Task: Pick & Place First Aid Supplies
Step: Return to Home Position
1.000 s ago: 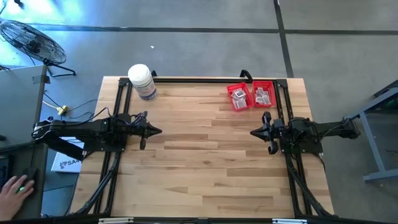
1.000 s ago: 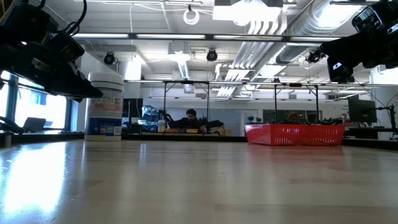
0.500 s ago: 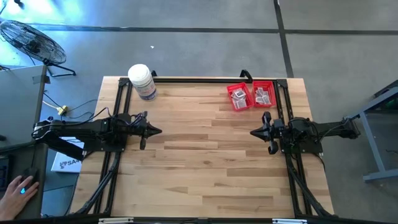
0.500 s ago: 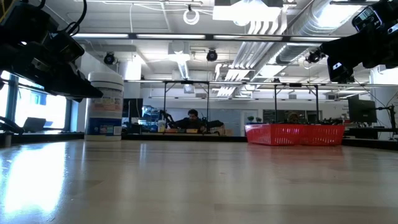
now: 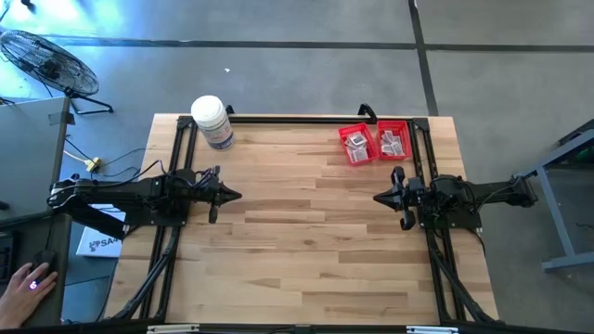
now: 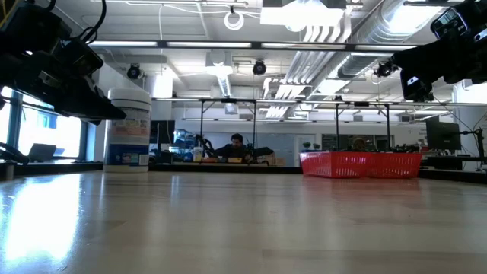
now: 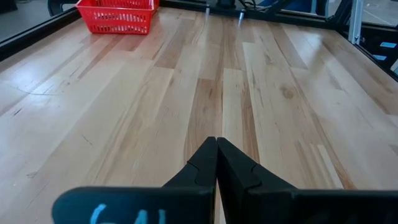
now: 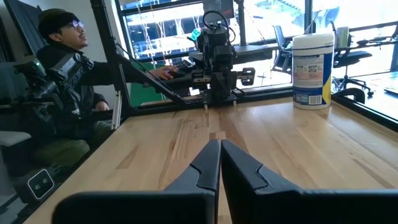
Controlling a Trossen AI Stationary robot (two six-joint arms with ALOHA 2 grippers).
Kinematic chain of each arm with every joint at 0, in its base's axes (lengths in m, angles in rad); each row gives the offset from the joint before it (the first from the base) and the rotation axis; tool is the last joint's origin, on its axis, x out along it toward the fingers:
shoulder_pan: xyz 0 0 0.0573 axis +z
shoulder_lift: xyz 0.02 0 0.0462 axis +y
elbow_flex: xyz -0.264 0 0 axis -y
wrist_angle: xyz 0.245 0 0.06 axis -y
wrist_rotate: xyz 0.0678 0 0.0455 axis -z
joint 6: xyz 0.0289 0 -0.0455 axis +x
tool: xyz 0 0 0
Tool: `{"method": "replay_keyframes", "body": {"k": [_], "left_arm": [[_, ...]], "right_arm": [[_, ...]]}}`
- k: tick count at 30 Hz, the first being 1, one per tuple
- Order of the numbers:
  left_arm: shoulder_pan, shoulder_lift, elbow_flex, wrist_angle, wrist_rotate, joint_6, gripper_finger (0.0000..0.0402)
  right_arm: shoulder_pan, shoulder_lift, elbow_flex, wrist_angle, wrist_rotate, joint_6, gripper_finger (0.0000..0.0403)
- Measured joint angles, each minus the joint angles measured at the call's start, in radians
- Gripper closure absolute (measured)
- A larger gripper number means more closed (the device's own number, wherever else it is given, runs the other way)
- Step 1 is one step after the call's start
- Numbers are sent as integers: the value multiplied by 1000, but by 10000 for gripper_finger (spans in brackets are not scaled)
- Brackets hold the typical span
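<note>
Small white-grey first aid packets [image 5: 356, 144] lie heaped in two red mesh baskets [image 5: 374, 142] near the table's far right corner; the low view shows only the baskets' walls [image 6: 361, 164], and the left wrist view one basket [image 7: 117, 14]. My left gripper [image 5: 238, 195] hovers shut above the table's left half, pointing right, its shut fingers plain in its wrist view [image 7: 217, 152]. My right gripper [image 5: 377, 198] hovers shut above the right half, pointing left, just nearer than the baskets [image 8: 220, 155]. Neither touches anything.
A large white bottle [image 5: 213, 122] with a blue and white label stands at the far left corner. A black frame rail [image 5: 297, 119] runs along the far edge. A person sits beyond the table's left edge [image 8: 62, 68], one hand [image 5: 26, 278] on a mouse. Bare wood lies between the grippers.
Both arms have kept still. Only the person's hand beside the table's left edge has shifted a little.
</note>
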Motion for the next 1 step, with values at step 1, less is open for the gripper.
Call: {"method": "replay_keyframes", "body": {"k": [1], "left_arm": [[0,0,0,0,0,0,401]], "right_arm": [[0,0,0,0,0,0,394]]}}
